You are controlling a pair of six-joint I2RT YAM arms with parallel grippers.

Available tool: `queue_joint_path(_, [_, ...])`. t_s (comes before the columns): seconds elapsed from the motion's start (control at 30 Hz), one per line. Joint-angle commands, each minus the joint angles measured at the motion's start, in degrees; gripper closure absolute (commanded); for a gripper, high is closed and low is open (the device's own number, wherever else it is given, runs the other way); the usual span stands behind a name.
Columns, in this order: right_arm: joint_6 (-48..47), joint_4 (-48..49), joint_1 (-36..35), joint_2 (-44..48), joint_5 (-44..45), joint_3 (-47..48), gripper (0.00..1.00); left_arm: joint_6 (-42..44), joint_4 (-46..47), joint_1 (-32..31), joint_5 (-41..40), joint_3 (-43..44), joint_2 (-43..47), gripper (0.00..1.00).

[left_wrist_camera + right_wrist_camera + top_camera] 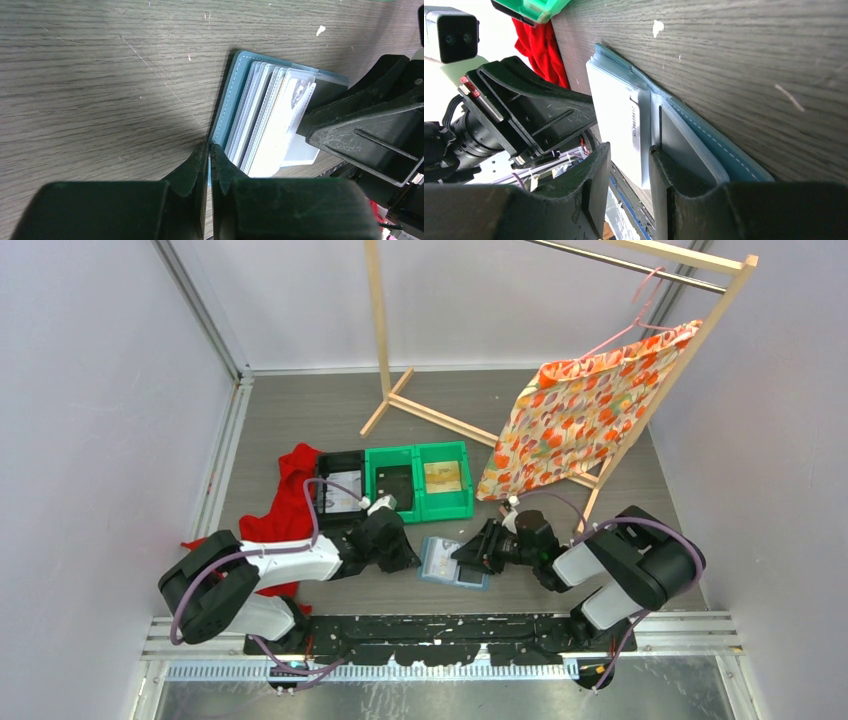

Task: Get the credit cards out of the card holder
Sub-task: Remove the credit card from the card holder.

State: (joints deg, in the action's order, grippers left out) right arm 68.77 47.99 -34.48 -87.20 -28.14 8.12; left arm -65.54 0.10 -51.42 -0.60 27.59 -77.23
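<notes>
Left wrist view: the left hand (209,150) pinches the blue edge of the card holder (227,107), which lies open on the table (100,75). Its pockets hold stacked cards (265,125), their faces unreadable. The right hand (629,151) stands spread around a jutting whitish card (614,110); contact is unclear.

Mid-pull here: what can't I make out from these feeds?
- Top view: pockets of the card holder, too small and partly covered by the left claw and right claw.
- Left wrist: far half of the card holder, behind the right claw.
- Right wrist: print on the white card, blurred; cards beneath it, stacked edge-on.
</notes>
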Motion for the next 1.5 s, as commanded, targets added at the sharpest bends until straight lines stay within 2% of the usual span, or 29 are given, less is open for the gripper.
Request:
queue_joint_path(0.0, [1.3, 5.0, -0.9, -2.9, 2.8, 0.5, 0.61, 1.1, -1.7, -0.2, 0.2, 1.1, -1.2, 0.93])
queue_joint_path(0.1, [1.7, 5.9, -1.0, -3.4, 3.4, 0.4, 0.67, 1.1, -2.0, -0.1, 0.2, 1.2, -1.4, 0.94])
queue_joint_path(0.27, [2.1, 6.1, -1.0, -2.9, 4.8, -0.4, 0.84, 1.0, -2.9, -0.2, -0.4, 1.1, -1.2, 0.94])
queue_joint_path(0.53, [2.7, 8.9, -1.0, -3.7, 4.8, -1.5, 0.99, 0.5, -4.5, -0.2, -1.2, 1.0, -1.0, 0.95])
queue_joint_path(0.83, [1.4, 7.5, -1.0, -0.7, 5.8, -3.8, 0.99, -0.4, -6.3, -0.1, -2.2, 0.5, -0.4, 0.96])
queue_joint_path(1.0, [-0.9, 0.8, -0.9, 4.6, 6.5, -3.8, 0.99, -0.9, -6.5, -0.1, -2.6, 0.1, 0.0, 0.96])
queue_joint_path(1.27, [-6.3, -15.5, -0.5, 16.1, 7.1, -2.4, 0.99, -0.9, -6.5, -0.1, -2.7, 0.1, -0.2, 0.96])
queue_joint_path(1.47, [-7.4, -17.8, 0.6, 17.8, 5.7, -3.9, 0.99, -0.8, -6.6, -0.1, -2.7, 0.3, -0.1, 0.96])
